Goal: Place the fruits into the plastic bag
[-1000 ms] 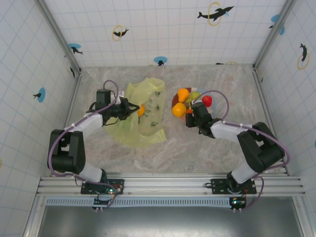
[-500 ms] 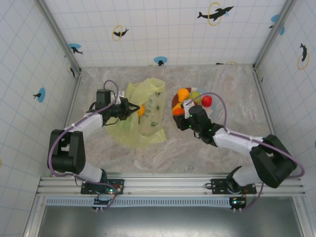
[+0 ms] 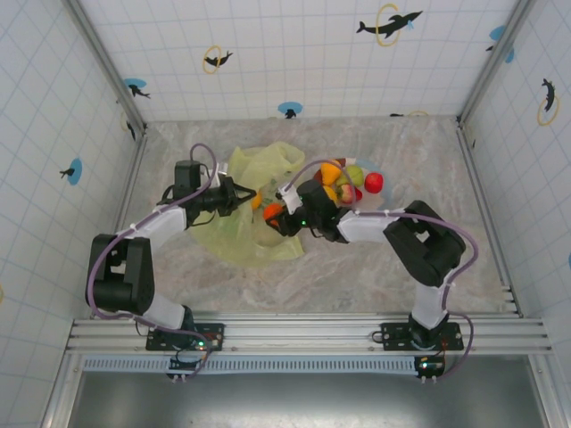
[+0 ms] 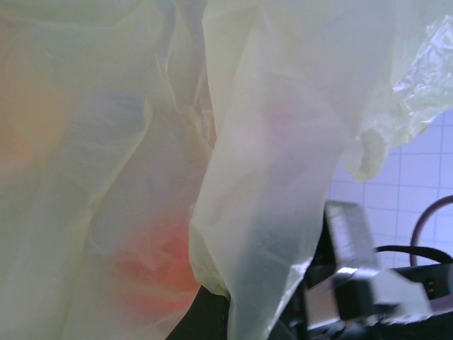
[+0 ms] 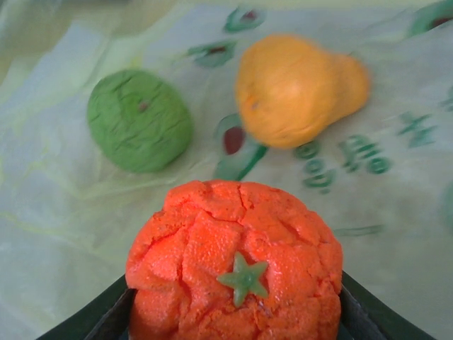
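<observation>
Left pincer [image 3: 237,194]: closed on a fold at the left side of the plastic bag [image 3: 234,234], holding that edge up off the counter [image 3: 357,267]. In its wrist view the pale plastic [image 4: 106,142] hangs right across the lens.
Right pincer [image 3: 274,214]: reaches across over the bag's right part and grips a red-orange fruit [image 5: 237,273] with a small green star on top. A finger sits against each side of it.
Red-orange fruit, from above [image 3: 272,211]: over the bag, clear of the other fruit.
Plastic bag: spread on the counter left of centre, yellow-green, with its green print facing up [image 5: 340,152].
On the bag's plastic: a green fruit [image 5: 139,119] and an orange pear-shaped fruit [image 5: 297,88], near each other but apart, beyond the gripped one.
Fruit outside the bag: a round orange fruit [image 3: 330,171], a yellow-green fruit [image 3: 354,174] and a red fruit [image 3: 374,183], clustered just right of the bag.
</observation>
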### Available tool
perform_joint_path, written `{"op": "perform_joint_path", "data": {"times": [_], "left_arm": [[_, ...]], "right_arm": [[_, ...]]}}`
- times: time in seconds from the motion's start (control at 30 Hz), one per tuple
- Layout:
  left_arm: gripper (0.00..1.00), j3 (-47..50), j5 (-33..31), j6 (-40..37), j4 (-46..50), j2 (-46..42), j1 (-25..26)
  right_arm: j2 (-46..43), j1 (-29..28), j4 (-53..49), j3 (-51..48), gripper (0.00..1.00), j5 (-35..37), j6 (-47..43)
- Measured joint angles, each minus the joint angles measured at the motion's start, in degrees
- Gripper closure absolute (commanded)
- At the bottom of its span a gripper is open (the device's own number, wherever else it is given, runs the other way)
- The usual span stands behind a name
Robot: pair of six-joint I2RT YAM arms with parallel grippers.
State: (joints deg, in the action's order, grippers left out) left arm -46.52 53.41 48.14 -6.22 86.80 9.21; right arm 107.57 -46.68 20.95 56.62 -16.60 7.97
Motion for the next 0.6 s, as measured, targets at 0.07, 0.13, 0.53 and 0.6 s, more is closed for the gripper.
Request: {"op": "perform_joint_path", "data": {"times": [0.07,0.13,0.53,0.6], "left_arm": [[1.0,0.0,0.0,0.3,-0.8,-0.2,1.4],[1.0,0.0,0.0,1.2,-1.7,-0.3,2.6],[1.0,0.7,-0.1,5.5,-6.1,-1.8,3.7],[1.0,0.7,-0.3,5.5,-5.9,-1.8,3.6]], "right_arm": [[1.5,-1.2,1.4,0.0,0.43,-1.4,0.7],[2.9,-2.4,3.3,0.1,0.43,-2.6,1.8],[5.7,-2.8,14.2,0.2,0.42,-0.1,9.7],[5.7,-2.9,15.3,0.2,0.42,1.3,11.2]]}}
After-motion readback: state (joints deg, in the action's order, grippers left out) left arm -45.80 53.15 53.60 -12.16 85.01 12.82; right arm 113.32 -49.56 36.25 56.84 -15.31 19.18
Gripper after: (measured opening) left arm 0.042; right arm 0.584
